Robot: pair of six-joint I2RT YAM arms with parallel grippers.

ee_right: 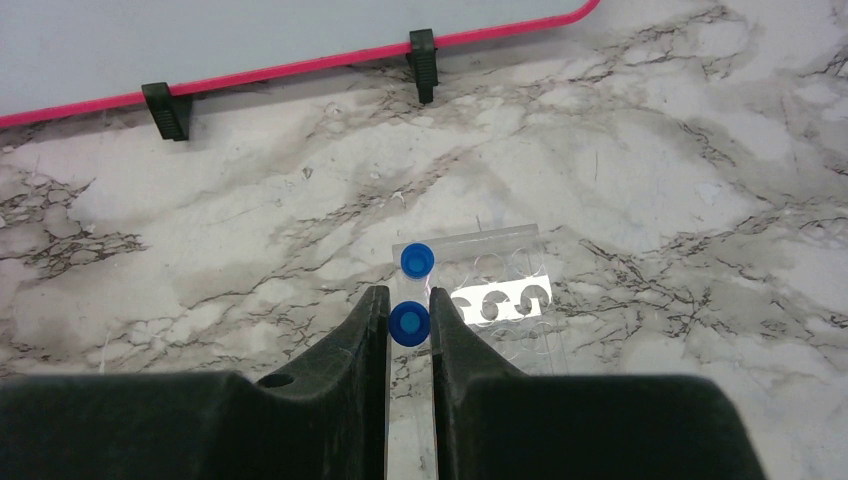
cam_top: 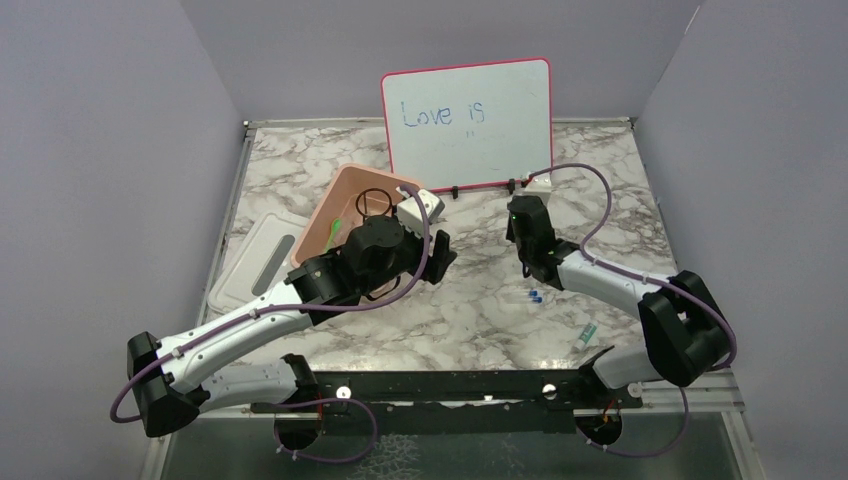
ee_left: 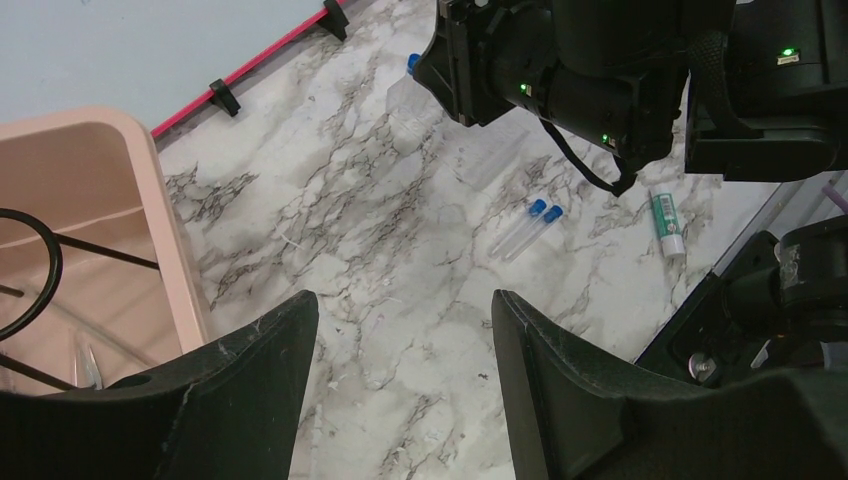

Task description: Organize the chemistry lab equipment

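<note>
Right wrist view has the right hand [ee_right: 408, 308] clamped on a blue-capped tube [ee_right: 409, 324] over the clear rack [ee_right: 505, 285], another tube [ee_right: 416, 259] apparently seated; two loose tubes [ee_left: 528, 226] lie toward the table's [cam_top: 600, 180] near edge, left hand [ee_left: 400, 300] apart.

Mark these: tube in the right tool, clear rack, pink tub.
Held tube [ee_right: 409, 323], right wrist view, on its blue cap.
Clear rack [ee_right: 505, 298], right wrist view, on its holed top plate.
Pink tub [ee_left: 175, 240], left wrist view, on its rim.
</note>
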